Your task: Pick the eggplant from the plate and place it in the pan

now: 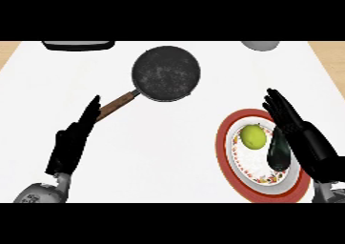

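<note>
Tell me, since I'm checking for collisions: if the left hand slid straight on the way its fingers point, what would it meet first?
Probably the pan's brown handle: the left hand points up and slightly right, fingertips right beside it. Height above the counter is unclear, so it might pass over.

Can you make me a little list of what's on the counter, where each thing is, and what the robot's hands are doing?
pan: far middle, nothing inside, brown handle toward left hand
plate: near right, red rim
eggplant: dark, on plate's right side
lime: yellow-green, on plate beside eggplant
right hand: open, fingers straight, right next to eggplant, not holding it
left hand: open, resting at left
counter: white top
</note>
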Action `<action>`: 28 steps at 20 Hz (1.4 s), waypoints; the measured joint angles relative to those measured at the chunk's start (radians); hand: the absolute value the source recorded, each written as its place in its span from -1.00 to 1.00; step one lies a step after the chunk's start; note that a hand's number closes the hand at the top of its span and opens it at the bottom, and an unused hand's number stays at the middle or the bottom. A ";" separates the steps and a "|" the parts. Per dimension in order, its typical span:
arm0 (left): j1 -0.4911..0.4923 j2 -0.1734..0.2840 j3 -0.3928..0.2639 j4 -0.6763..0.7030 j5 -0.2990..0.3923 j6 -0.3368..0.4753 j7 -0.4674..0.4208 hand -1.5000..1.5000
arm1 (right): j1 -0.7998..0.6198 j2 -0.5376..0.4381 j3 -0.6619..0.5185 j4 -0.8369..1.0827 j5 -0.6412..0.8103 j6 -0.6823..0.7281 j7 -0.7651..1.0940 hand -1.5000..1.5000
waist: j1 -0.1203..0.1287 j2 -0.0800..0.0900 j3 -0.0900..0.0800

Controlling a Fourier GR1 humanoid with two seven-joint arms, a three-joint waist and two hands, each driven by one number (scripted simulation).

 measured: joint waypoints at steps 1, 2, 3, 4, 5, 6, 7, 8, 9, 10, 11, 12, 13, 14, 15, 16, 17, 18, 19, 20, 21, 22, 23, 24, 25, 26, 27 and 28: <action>-0.011 0.000 0.009 0.003 -0.005 0.006 0.005 0.00 | 0.004 0.002 -0.020 -0.008 -0.016 0.003 -0.007 -1.00 | 0.003 0.010 0.003; -0.003 0.011 0.026 0.010 -0.004 0.006 0.000 0.00 | 0.007 0.009 -0.049 -0.011 -0.050 0.007 -0.021 -1.00 | 0.006 0.018 0.006; -0.003 0.024 0.044 0.020 -0.007 0.014 0.008 0.00 | 0.002 0.018 -0.086 -0.001 -0.091 0.012 -0.035 -1.00 | 0.010 0.025 0.009; 0.002 0.042 0.069 0.035 -0.009 0.021 0.010 0.00 | 0.001 0.031 -0.123 0.006 -0.138 0.018 -0.051 -1.00 | 0.012 0.031 0.011; 0.005 0.060 0.092 0.049 -0.012 0.031 0.018 0.00 | -0.007 0.046 -0.164 0.018 -0.191 0.023 -0.065 -1.00 | 0.016 0.037 0.013; 0.011 0.083 0.118 0.065 -0.014 0.037 0.025 0.00 | -0.015 0.062 -0.207 0.028 -0.246 0.025 -0.077 -1.00 | 0.019 0.041 0.015; 0.021 0.086 0.126 0.074 -0.012 0.042 0.030 0.00 | -0.018 0.097 -0.258 0.030 -0.276 -0.020 -0.105 1.00 | -0.004 0.035 0.025; 0.026 0.093 0.137 0.080 -0.013 0.048 0.035 0.00 | 0.005 0.039 -0.273 0.053 -0.212 -0.038 -0.096 1.00 | -0.006 0.045 0.017; 0.030 0.102 0.148 0.086 -0.013 0.053 0.039 0.00 | 0.028 -0.019 -0.280 0.079 -0.140 -0.057 -0.087 1.00 | -0.004 0.054 0.011; 0.038 0.107 0.159 0.096 -0.011 0.057 0.043 0.00 | 0.048 -0.001 -0.318 0.116 -0.145 -0.115 -0.072 1.00 | -0.007 0.057 0.012; 0.047 0.112 0.171 0.105 -0.007 0.061 0.048 0.00 | 0.057 0.043 -0.360 0.141 -0.184 -0.162 -0.070 1.00 | -0.012 0.058 0.015; 0.053 0.117 0.181 0.114 -0.003 0.063 0.052 0.00 | 0.062 0.085 -0.401 0.161 -0.222 -0.203 -0.077 1.00 | -0.014 0.057 0.017; 0.058 0.119 0.188 0.121 -0.001 0.063 0.054 0.00 | 0.070 0.123 -0.438 0.179 -0.255 -0.229 -0.097 -1.00 | -0.013 0.055 0.018; 0.051 0.127 0.204 0.145 0.008 0.053 0.047 0.00 | 0.078 0.151 -0.467 0.200 -0.278 -0.237 -0.125 -1.00 | -0.012 0.055 0.017; 0.043 0.130 0.214 0.166 0.013 0.043 0.041 0.00 | 0.087 0.166 -0.494 0.208 -0.299 -0.237 -0.146 -1.00 | -0.008 0.054 0.017; 0.031 0.133 0.221 0.179 0.016 0.032 0.048 0.00 | 0.100 0.180 -0.513 0.222 -0.310 -0.222 -0.177 -1.00 | -0.003 0.053 0.017; 0.022 0.139 0.238 0.202 0.020 0.016 0.037 0.00 | 0.116 0.179 -0.530 0.224 -0.323 -0.198 -0.193 -1.00 | 0.001 0.052 0.016; 0.018 0.134 0.247 0.208 0.019 0.008 0.039 0.00 | 0.135 0.182 -0.540 0.217 -0.324 -0.181 -0.207 -1.00 | 0.005 0.051 0.016; 0.009 0.128 0.254 0.223 0.013 0.002 0.033 0.00 | 0.140 0.175 -0.543 0.217 -0.320 -0.168 -0.207 -1.00 | 0.008 0.050 0.016; 0.014 0.127 0.258 0.221 0.011 -0.004 0.033 0.00 | 0.154 0.162 -0.547 0.206 -0.314 -0.152 -0.205 -1.00 | 0.011 0.050 0.016; 0.016 0.125 0.261 0.224 0.009 -0.010 0.032 0.00 | 0.170 0.146 -0.549 0.193 -0.307 -0.142 -0.194 -1.00 | 0.012 0.049 0.015; 0.020 0.126 0.266 0.227 0.011 -0.016 0.027 0.00 | 0.190 0.117 -0.556 0.179 -0.304 -0.125 -0.175 -1.00 | 0.013 0.049 0.015; 0.017 0.128 0.269 0.229 0.010 -0.022 0.030 0.00 | 0.188 0.082 -0.567 0.179 -0.306 -0.114 -0.146 -1.00 | 0.014 0.049 0.015; 0.013 0.123 0.267 0.231 0.005 -0.017 0.032 0.00 | 0.194 0.040 -0.570 0.169 -0.301 -0.105 -0.105 -1.00 | 0.014 0.048 0.015; 0.008 0.122 0.270 0.242 0.004 -0.018 0.027 0.00 | 0.202 0.002 -0.566 0.166 -0.286 -0.095 -0.074 -1.00 | 0.014 0.049 0.014; 0.007 0.129 0.274 0.242 0.005 -0.024 0.029 0.00 | 0.205 -0.039 -0.564 0.167 -0.273 -0.083 -0.041 -1.00 | 0.017 0.049 0.014; 0.004 0.127 0.274 0.244 0.004 -0.025 0.027 0.00 | 0.207 -0.086 -0.560 0.168 -0.259 -0.064 -0.008 -1.00 | 0.019 0.049 0.014; -0.003 0.130 0.278 0.254 0.005 -0.029 0.021 0.00 | 0.204 -0.133 -0.551 0.163 -0.243 -0.048 0.029 -1.00 | 0.020 0.050 0.013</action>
